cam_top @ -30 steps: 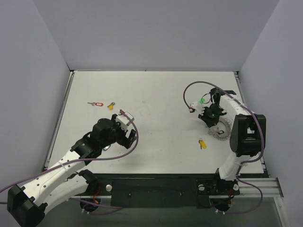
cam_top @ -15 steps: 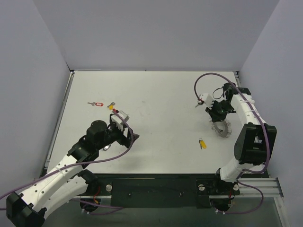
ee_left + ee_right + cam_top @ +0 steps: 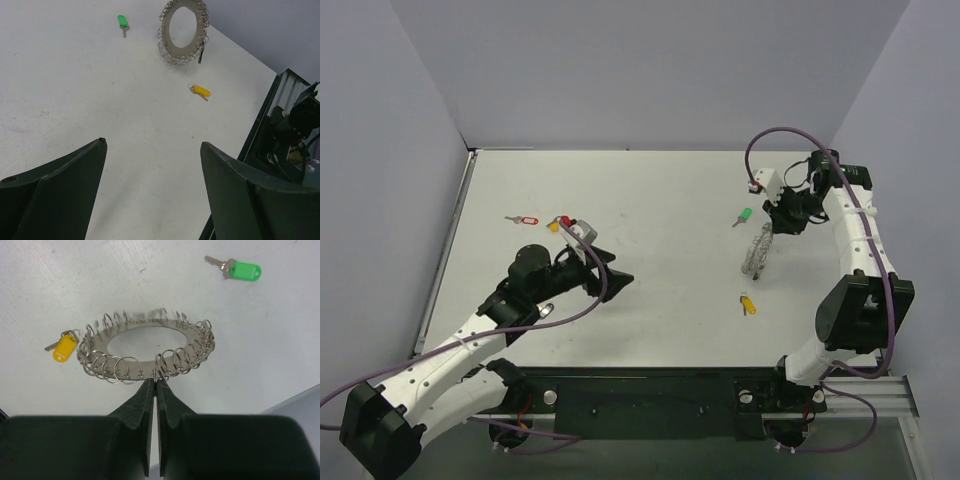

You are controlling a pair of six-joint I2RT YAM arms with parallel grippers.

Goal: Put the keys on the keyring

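Observation:
The keyring, a flat silver ring edged with several small wire loops, hangs on edge from my right gripper. In the right wrist view the gripper is shut on the near rim of the keyring. A green-headed key and a yellow-headed key lie on the table nearby. Another yellow key and a red-tagged key lie far left. My left gripper is open and empty, pointing right toward the keyring.
The white table is walled at the back and sides. A black rail with both arm bases runs along the near edge. A small silvery object lies under the left arm.
The right gripper has lifted the keyring off the table, uncovering the green key. The left arm has swung its open gripper rightward.

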